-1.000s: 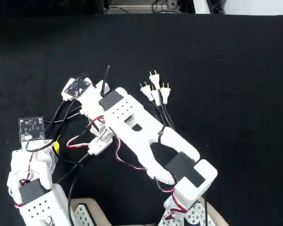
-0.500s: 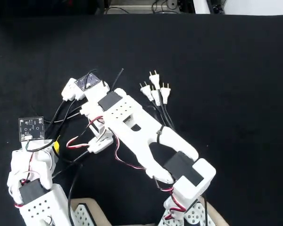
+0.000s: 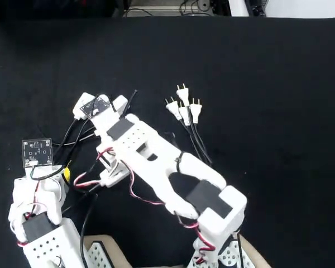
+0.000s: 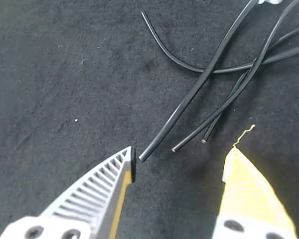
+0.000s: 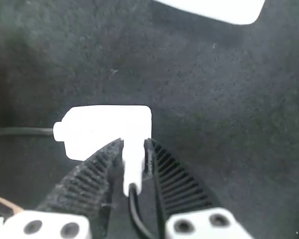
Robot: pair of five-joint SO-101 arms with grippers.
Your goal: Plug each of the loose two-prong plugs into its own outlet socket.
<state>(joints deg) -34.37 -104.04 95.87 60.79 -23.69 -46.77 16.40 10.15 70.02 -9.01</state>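
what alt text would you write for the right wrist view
The right gripper, fingers shut on a white plug, holds it against a white outlet socket on the black table. A black cord trails back from the plug.

You have a table (image 3: 279,78) draped in black cloth — matte and evenly lit. Past its far edge you see a pale strip with tangled dark cables (image 3: 191,6) and a white surface (image 3: 307,6).

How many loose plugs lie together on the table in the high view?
4, bunched beside the right arm: farthest plug, left plug, right plug, middle plug. More may be hidden under the arm.
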